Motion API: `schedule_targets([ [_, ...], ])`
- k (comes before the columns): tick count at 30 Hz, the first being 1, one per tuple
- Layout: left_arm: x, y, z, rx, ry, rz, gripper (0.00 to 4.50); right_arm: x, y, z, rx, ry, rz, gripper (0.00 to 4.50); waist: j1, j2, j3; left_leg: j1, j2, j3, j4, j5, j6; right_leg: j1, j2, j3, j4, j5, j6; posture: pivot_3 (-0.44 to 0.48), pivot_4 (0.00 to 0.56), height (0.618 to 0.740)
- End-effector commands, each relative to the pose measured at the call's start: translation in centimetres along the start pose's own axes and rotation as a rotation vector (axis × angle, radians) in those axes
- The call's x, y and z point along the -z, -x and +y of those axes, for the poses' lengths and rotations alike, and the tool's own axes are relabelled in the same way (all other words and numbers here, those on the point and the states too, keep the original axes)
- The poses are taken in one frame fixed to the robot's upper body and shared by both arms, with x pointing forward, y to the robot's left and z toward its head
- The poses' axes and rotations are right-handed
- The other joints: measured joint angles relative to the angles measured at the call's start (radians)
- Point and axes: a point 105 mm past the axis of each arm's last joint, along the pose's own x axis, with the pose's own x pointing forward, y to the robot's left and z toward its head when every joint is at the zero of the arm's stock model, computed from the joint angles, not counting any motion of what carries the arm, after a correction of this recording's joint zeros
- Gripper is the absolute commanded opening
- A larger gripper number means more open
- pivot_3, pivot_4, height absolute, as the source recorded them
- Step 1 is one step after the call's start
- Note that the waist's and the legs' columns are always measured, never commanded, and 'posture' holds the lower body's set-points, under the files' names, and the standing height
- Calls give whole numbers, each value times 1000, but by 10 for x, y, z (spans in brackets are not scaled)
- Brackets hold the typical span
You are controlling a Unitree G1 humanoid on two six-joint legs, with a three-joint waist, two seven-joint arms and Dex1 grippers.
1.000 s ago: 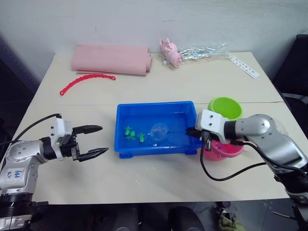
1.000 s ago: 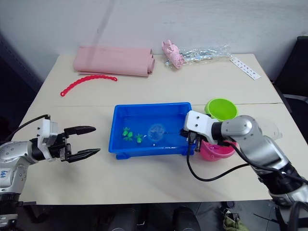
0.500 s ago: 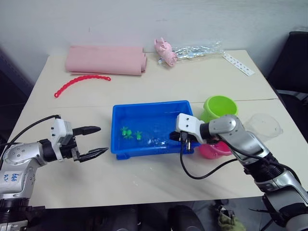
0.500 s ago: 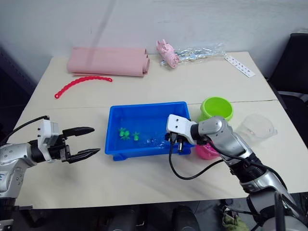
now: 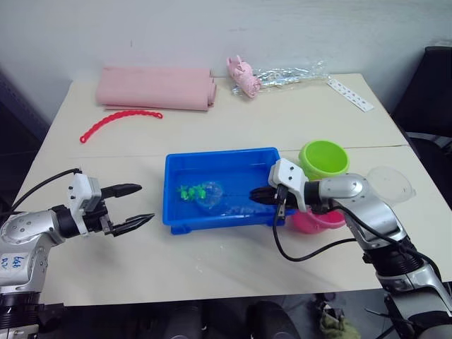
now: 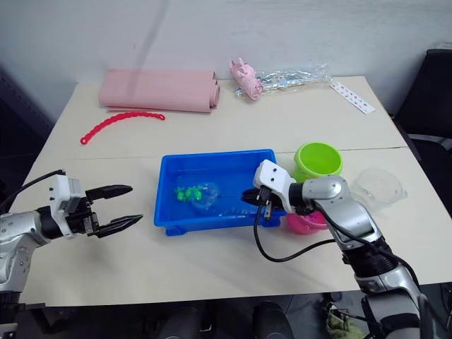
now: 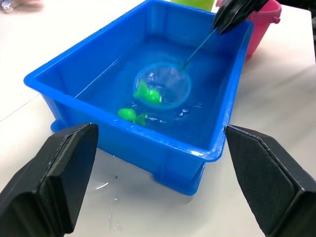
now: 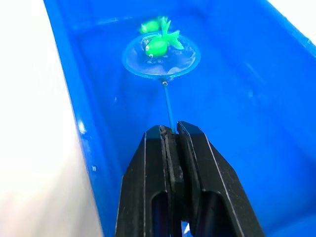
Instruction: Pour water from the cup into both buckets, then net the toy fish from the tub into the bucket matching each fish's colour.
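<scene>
The blue tub (image 5: pixel 219 223) holds water in the middle of the table. My right gripper (image 5: pixel 260 195) is shut on the thin handle of the net (image 8: pixel 167 101) over the tub's right end. The net's hoop (image 5: pixel 210 197) lies in the water with one green toy fish (image 8: pixel 159 45) over its mesh. Another green fish (image 7: pixel 129 115) floats just beside the hoop. The lime green bucket (image 5: pixel 323 159) and pink bucket (image 5: pixel 319 220) stand right of the tub, the clear cup (image 5: pixel 390 185) further right. My left gripper (image 5: pixel 147 202) hangs open left of the tub, holding nothing.
At the back of the table lie a rolled pink cloth (image 5: pixel 155 87), a red bead chain (image 5: pixel 116 121), a pink toy in a clear bag (image 5: pixel 279 74) and a white strip (image 5: pixel 348 94). Bare tabletop runs along the front edge.
The net's hoop has slid left through the water to the green fish, and one fish now lies over the mesh. My left gripper has barely moved.
</scene>
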Motion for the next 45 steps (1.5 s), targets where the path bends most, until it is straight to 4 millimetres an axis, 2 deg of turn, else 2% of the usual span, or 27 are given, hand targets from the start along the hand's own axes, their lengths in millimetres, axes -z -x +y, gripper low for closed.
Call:
schedule_targets([
  [1,-8,1,2,12,-45,-12,4447,-16,16,-1,39,14,-92,0,0,0,0,0,0,0,0,0,0,0,0,0,0,0,0,0,150,740],
  [4,-10,-1,2,21,-48,-20,4447,-23,23,1,47,13,-150,0,0,0,0,0,0,0,0,0,0,0,0,0,0,0,0,0,150,740],
  [9,-19,-12,2,51,-53,-66,4447,-24,43,8,78,28,-179,0,4,0,0,0,0,0,0,0,0,0,0,0,0,0,0,0,150,740],
  [13,-26,-21,4,78,-55,-85,4447,-25,62,5,155,42,-191,0,4,0,0,0,0,0,0,0,0,1,0,0,-1,0,0,0,150,740],
  [20,-47,-49,2,170,-36,-159,4447,-12,86,8,271,66,-187,0,8,-1,0,0,0,1,0,0,0,1,1,0,-1,0,0,0,150,740],
  [26,-59,-74,-4,244,-36,-209,4447,-15,111,14,373,73,-213,0,15,-1,0,0,0,1,0,0,0,1,1,0,-1,0,0,0,150,740],
  [30,-67,-86,-9,285,-44,-242,4447,-17,137,14,447,70,-179,0,26,-1,0,0,0,1,1,0,0,1,2,0,-1,0,0,0,150,740],
  [36,-74,-99,-17,338,-63,-296,4447,-6,192,0,617,97,-48,0,32,-1,0,0,0,1,1,0,0,3,2,0,-5,0,0,0,150,740],
  [40,-80,-109,-22,369,-70,-331,4447,9,222,-12,726,103,34,0,35,-1,0,0,0,1,1,0,0,3,2,0,-7,0,0,0,150,740],
  [42,-80,-110,-24,379,-69,-332,4447,13,228,-16,751,97,45,0,32,-1,0,0,0,1,1,0,0,3,2,0,-7,0,0,0,150,740],
  [45,-78,-113,-26,395,-66,-327,4447,33,243,-22,804,172,204,0,30,-1,0,0,0,2,1,0,0,3,3,0,-6,0,0,0,150,740],
])
